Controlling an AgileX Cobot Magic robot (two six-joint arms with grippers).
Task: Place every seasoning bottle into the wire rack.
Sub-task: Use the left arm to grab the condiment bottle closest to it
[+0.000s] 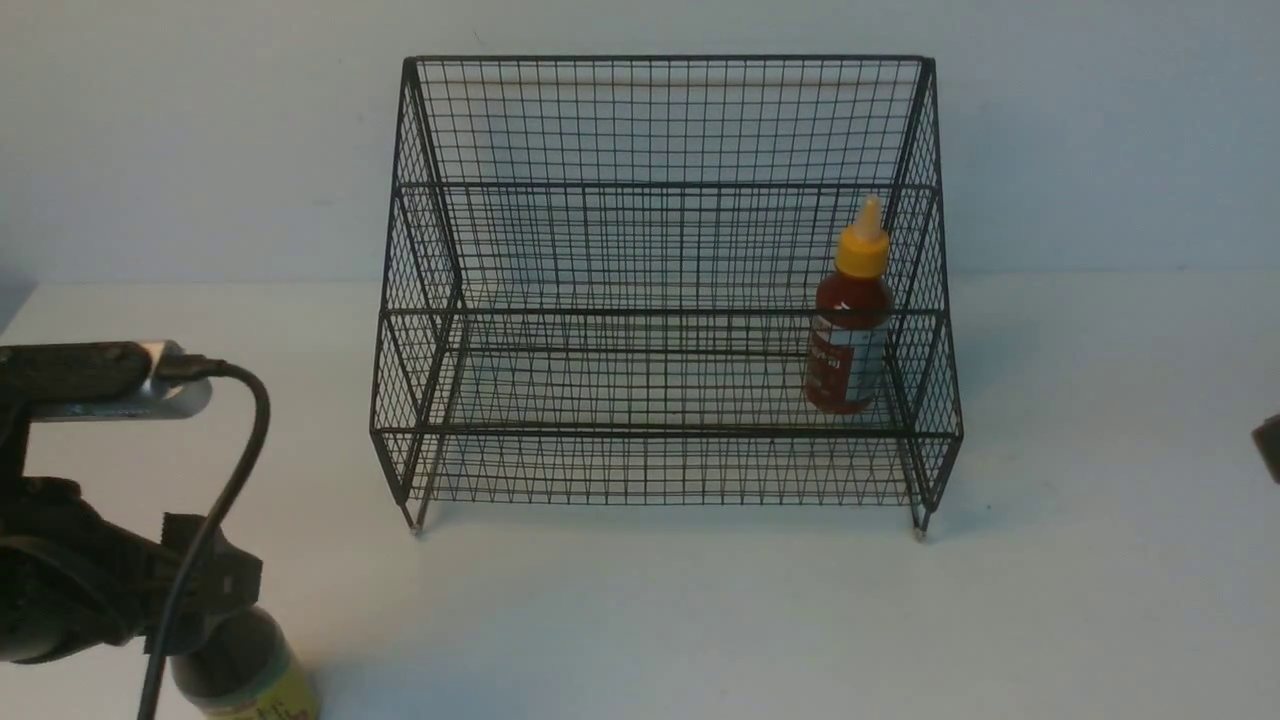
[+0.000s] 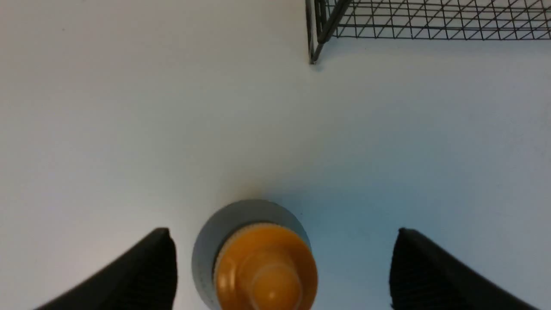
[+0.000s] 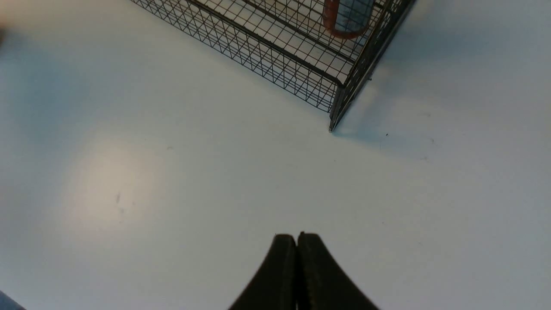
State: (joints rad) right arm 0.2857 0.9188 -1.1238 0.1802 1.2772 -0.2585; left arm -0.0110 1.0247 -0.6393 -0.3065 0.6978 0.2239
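1. Looming in the lower left of the front view, the black left gripper hangs over a near-black sauce bottle with a yellow-orange nozzle cap and yellow-green label. Its fingers stand wide apart, one on each side of the bottle. Neither touches it, and the bottle sits nearer one finger than the other. The bottle stands upright on the table outside the rack, its long axis pointing straight up toward the wrist. This arm is plainly the nearer one, and the next move is probably a squeeze about the bottle's body.
2. The smooth white table fills the lower frame, with a pale wall across the top.
3. A large black wire-mesh rack with two stepped tiers fills the centre, up and right of the dark bottle and well apart from it.
4. A red sauce bottle with a yellow cap and white-red label stands upright at the rack's right end, apparently on the lower tier.
5. The right gripper has its fingers pressed together, holding nothing, well to the right of the rack.
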